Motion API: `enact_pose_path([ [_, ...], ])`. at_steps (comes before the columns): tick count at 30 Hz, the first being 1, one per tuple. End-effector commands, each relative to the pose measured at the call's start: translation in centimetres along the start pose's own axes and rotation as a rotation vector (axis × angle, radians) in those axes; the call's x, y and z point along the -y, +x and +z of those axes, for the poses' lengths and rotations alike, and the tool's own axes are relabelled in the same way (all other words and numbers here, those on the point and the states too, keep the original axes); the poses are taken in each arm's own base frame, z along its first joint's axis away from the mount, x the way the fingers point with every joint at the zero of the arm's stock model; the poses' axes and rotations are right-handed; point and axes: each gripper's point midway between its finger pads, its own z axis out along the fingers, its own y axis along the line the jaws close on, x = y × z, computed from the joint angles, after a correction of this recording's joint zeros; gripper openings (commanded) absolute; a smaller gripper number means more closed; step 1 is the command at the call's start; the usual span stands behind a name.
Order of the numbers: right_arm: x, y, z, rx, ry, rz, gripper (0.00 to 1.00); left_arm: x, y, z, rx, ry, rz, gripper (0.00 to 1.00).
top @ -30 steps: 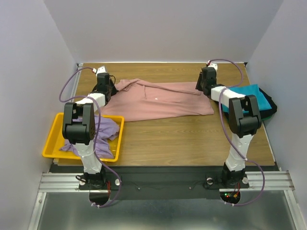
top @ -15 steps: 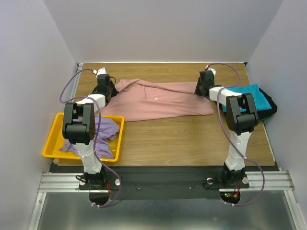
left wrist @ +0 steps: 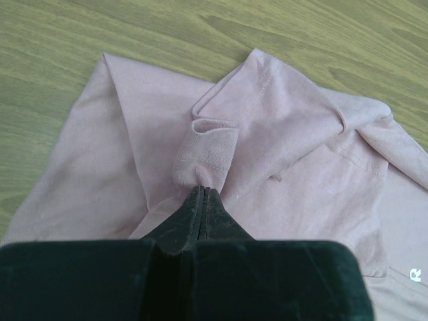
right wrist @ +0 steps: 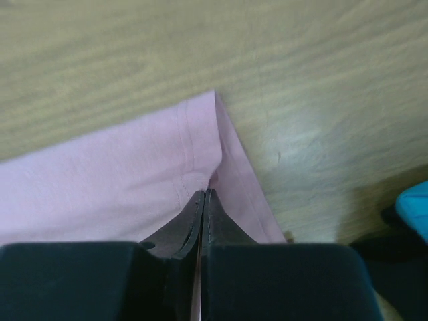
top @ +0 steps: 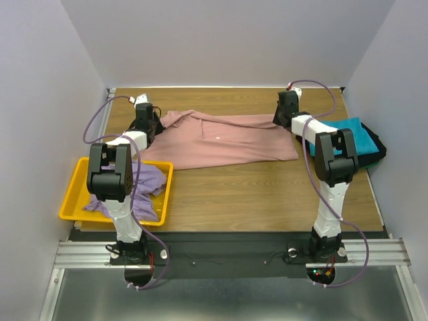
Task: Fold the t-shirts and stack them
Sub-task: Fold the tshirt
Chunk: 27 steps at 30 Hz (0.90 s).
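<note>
The dusty pink t-shirt [top: 221, 142] lies spread across the far middle of the table. My left gripper [top: 148, 124] is shut on its collar end at the left; the wrist view shows the ribbed collar [left wrist: 207, 157] pinched between the jaws. My right gripper [top: 283, 118] is shut on the shirt's far right corner, and the hem corner [right wrist: 207, 144] is bunched at the jaw tips. A lavender t-shirt [top: 144, 182] lies crumpled in the yellow bin. A teal t-shirt [top: 354, 137] lies on a black one [top: 376, 150] at the right edge.
The yellow plastic bin [top: 72, 194] sits at the near left of the table. White walls close in the left, right and far sides. Bare wood runs along the near half of the table [top: 267, 194].
My right gripper has lowered slightly and closed on the shirt corner. The left gripper has barely moved.
</note>
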Motion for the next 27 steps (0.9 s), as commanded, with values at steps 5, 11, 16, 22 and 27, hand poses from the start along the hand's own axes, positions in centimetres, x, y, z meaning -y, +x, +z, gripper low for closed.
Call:
enact_pose_path([
  [5,1.7,-7.5,-2.7,0.157,0.103,-0.009,0.0,1.0,-5.0,-2.1,0.127,-0.01,-0.025,0.0],
  [11,3.4,-8.1,-2.8,0.152,0.125,-0.004,0.0,0.5,-5.9,-3.3,0.166,-0.045,-0.052,0.0],
  [16,4.7,-7.7,-2.6,0.135,0.133,0.008,0.0,0.1,-6.4,-4.1,0.189,-0.062,-0.062,0.0],
  [22,5.0,-6.2,-2.3,0.097,0.118,0.016,0.0,-0.7,-4.5,-3.5,0.156,-0.08,-0.058,0.0],
  [27,6.0,-3.6,-2.0,0.048,0.138,0.025,0.0,-1.3,-2.2,-2.8,0.101,-0.083,-0.051,0.0],
])
